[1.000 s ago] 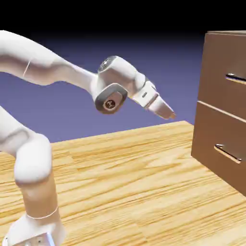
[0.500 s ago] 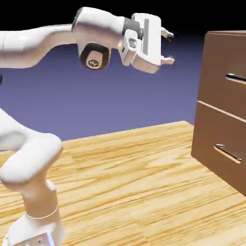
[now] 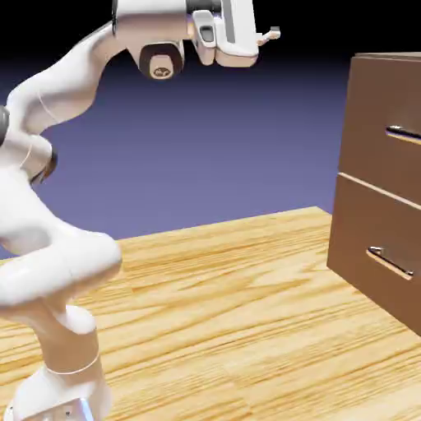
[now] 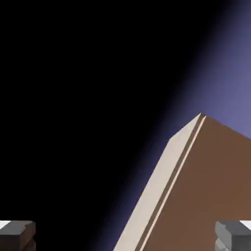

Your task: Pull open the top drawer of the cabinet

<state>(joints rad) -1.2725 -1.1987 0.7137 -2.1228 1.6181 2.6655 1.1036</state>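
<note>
The gripper (image 3: pixel 267 34) was high up, close to the top edge of the exterior view. Only one small grey finger tip stuck out to the right of the white hand, and the rest of it was hard to see there. In the hand view, its two grey finger tips (image 4: pixel 17 234) sat far apart at the bottom corners, and even those were cut off by the picture's edge. The gripper was wide open and had nothing in it.

The cabinet (image 3: pixel 372 99) stood on the tabletop (image 3: pixel 230 304) at the right of the exterior view. It was big and dark brown. The right edge of the picture cut it off, so only part of it showed. The top drawer (image 3: pixel 385 136) was its upper front, and it looked shut, flat with the rest of the wood. Its silver handle (image 3: pixel 403 132) was mostly in the picture; only the right end was cut off. The lower drawer (image 3: pixel 370 247) sat under it, and its handle (image 3: pixel 389 261) showed nearly whole.

The gripper was well apart from the cabinet and higher than its top.

The hand view was mostly black. On the right there was a strip of blue-violet wall. A tilted brown corner of the cabinet (image 4: pixel 206 196), with a pale side, filled the lower right. I could not tell which part of the cabinet it was.
</note>
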